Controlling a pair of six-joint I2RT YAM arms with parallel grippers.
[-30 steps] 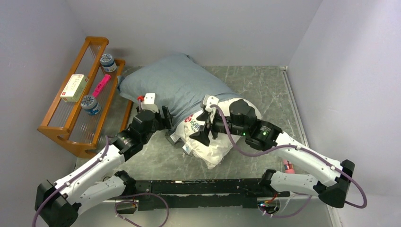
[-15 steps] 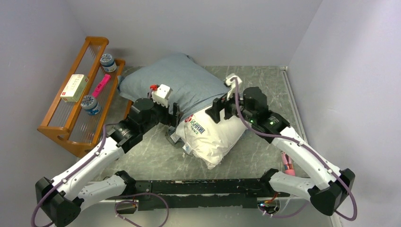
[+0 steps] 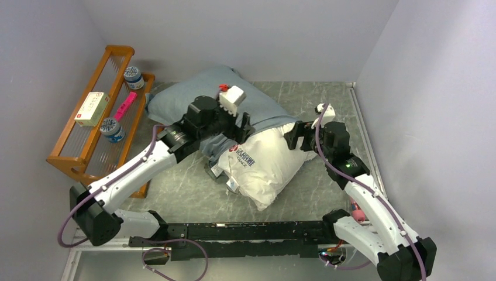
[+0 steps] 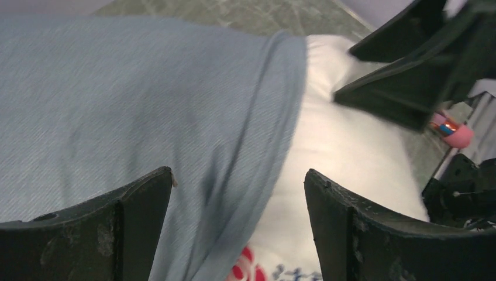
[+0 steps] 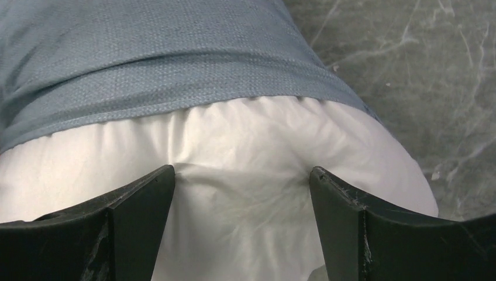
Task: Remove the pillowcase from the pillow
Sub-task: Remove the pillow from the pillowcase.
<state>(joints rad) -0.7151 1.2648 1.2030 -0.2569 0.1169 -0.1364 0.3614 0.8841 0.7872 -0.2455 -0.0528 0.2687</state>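
- Plainly, the large soft grey-blue cloth pillowcase (image 3: 172, 105) covers only the far part of the big plump white rectangular pillow (image 3: 266, 170). Its open hem crosses the pillow's middle, and the near end, with a red flower logo and dark lettering, lies bare.
- Both lie slantwise on the grey-green marbled bench (image 3: 327, 99), the covered end toward the back left, the bare end toward the arm bases.
- On the left arm, the left fingers (image 4: 137, 211) are spread wide and pinch nothing. They straddle the hem from above, one over the blue cloth (image 4: 146, 105), the other over the white pillow (image 4: 351, 158).
- On the right arm, the right fingers (image 5: 137, 211) are also spread and empty, set over the bare white pillow (image 5: 251, 170) just beside the hem (image 5: 175, 99). Whether they touch it I cannot tell.
- The step in hand looks like lining up a fresh grip, with the cover roughly half off.
- Next, the left fingers would need to drop and close on the hem fold alone, without biting the filling. The right fingers would need to pin or pinch the bare end, so the cloth can slide off toward the back left.
- A slatted brown wooden rack (image 3: 120, 51) stands at the left, near the covered end. It holds two blue-lidded jars (image 3: 133, 76), a pale box (image 3: 92, 108) and a pink item (image 3: 124, 105); cloth drawn that way might brush it.
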